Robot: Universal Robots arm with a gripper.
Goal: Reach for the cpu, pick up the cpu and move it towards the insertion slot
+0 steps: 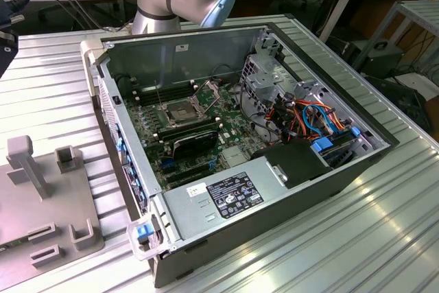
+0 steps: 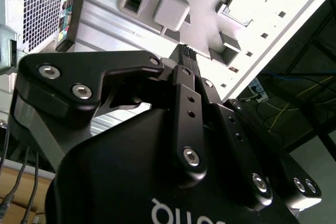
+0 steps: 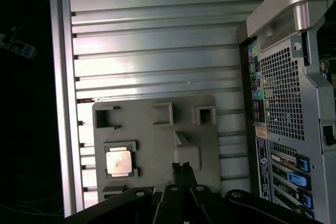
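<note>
Caught the gripper (image 3: 181,167) poised above the grey fixture plate (image 3: 152,145), fingertips pinched together, clamped on nothing. Spotted the cpu (image 3: 118,162) down on that plate, seated flat in a square nest, not yet touched. Taking the computer case (image 3: 283,103) as 3 o'clock from the fingertips, put the cpu at about 9 o'clock, near but not beneath them. Looked pale silvery-tan, thin, square, no long axis to speak of, edges squared with the plate's. In the exterior view, found the insertion slot (image 1: 180,111) inside the case, dark centre showing, fixture plate around 8 o'clock from it.
</note>
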